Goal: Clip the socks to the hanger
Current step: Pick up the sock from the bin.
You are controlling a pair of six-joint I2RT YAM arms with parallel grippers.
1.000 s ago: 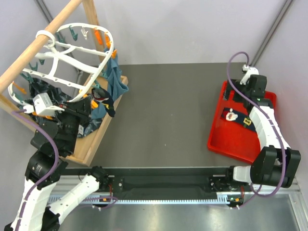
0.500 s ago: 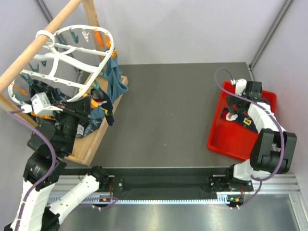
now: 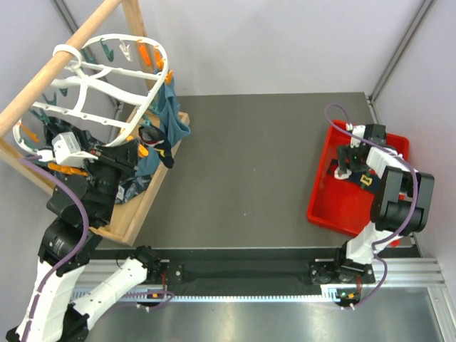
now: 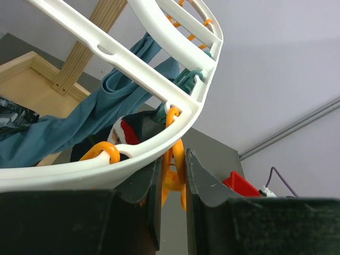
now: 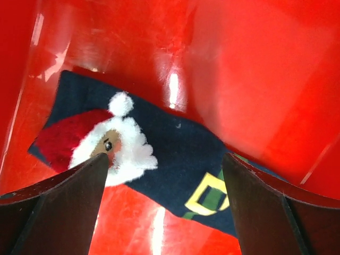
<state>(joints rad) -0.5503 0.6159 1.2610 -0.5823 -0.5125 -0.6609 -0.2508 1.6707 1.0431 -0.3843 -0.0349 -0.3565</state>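
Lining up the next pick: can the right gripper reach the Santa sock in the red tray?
Probably yes: the right gripper hangs open directly above the sock, which lies flat and uncovered in the red tray.

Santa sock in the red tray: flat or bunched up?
Flat. The sock lies spread out on the tray floor, Santa face and buckle both showing.

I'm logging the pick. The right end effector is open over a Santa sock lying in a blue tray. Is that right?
No: the tray is red, not blue, as the right wrist view shows. The right end effector is open over a Santa sock lying in it.
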